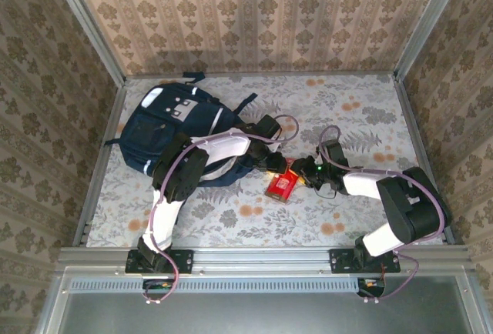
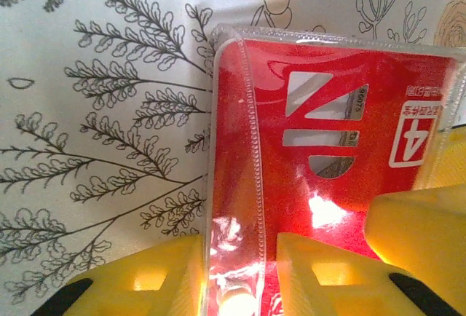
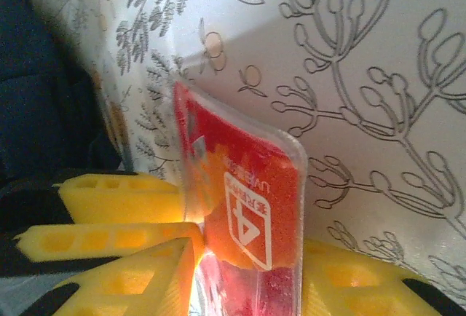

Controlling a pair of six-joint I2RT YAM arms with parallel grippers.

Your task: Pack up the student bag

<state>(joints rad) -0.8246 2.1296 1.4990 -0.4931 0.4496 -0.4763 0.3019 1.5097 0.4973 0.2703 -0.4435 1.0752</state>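
- Student bag lies at the back left of the worktop.
- Near its right side, a red packet is outside it, so packing looks barely begun.
- Left claw is part open around one end of the packet and right claw is closing on the same end.

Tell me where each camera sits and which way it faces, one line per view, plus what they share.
Top external: above and behind the bases, looking down on the table; both arms, the student bag far left.
Left wrist: on the left gripper, facing down at the red packet; its yellow fingers flank the edge.
Right wrist: on the right gripper, low, facing the packet, bag beyond; own fingers show.
Shared: all three see the red packet.
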